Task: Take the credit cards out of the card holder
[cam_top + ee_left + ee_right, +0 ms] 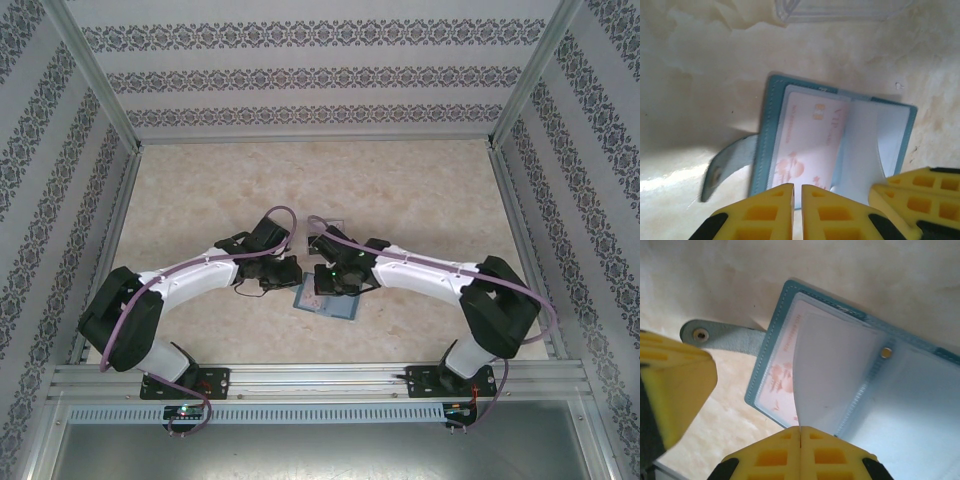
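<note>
Both arms meet over the middle of the surface, where the card holder lies opened flat.

Nearest, the left gripper is open to a small gap. Its tips sit at the holder's near edge with nothing visible between them, and it may be pinning the holder down, though contact cannot be confirmed.

Just beside it, the right gripper is clenched tight. A pale leaf rises from the holder's fold straight to the tips and appears pinched there. Whether this leaf is a clear sleeve page or a pale card cannot be told.

Beneath the leaf, one card, pale with orange print, sits in the panel on the tab's side behind clear plastic. The other panel, with a small snap stud near the fold, looks blue-grey, and its contents are unclear.

The closing tab trails off the holder's edge onto the surface. Farther off, well apart from the holder, lies the rim of a clear tray.

Step in hand, as judged: opening access to a pocket. No card is seen lying outside the holder, so the task looks to be at an early stage.

The next move calls for keeping the holder still while the printed card is drawn sideways out of its sleeve. The plastic is likely slippery, so a firm edge pinch is needed.
</note>
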Action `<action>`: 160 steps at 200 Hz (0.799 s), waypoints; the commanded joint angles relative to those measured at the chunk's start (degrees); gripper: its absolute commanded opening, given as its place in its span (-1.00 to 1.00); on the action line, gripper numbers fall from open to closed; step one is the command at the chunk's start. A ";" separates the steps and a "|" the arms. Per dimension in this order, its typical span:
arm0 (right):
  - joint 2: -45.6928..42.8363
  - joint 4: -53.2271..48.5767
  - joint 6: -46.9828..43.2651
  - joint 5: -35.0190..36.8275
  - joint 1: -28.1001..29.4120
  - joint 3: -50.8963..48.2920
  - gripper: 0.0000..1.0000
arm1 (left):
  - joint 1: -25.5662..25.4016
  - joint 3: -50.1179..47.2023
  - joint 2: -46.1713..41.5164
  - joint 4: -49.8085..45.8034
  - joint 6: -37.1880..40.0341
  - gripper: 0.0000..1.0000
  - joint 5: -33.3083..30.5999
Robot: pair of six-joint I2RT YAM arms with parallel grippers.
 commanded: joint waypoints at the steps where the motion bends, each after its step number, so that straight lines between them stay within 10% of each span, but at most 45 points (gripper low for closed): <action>1: -3.95 -1.42 1.68 1.35 -0.77 -3.13 -0.89 | -1.31 0.84 1.81 2.52 -1.04 -0.75 1.58; 160: -7.51 -7.32 0.22 12.15 -4.12 -9.64 -0.71 | -9.58 6.26 16.15 5.05 -3.16 -0.77 3.70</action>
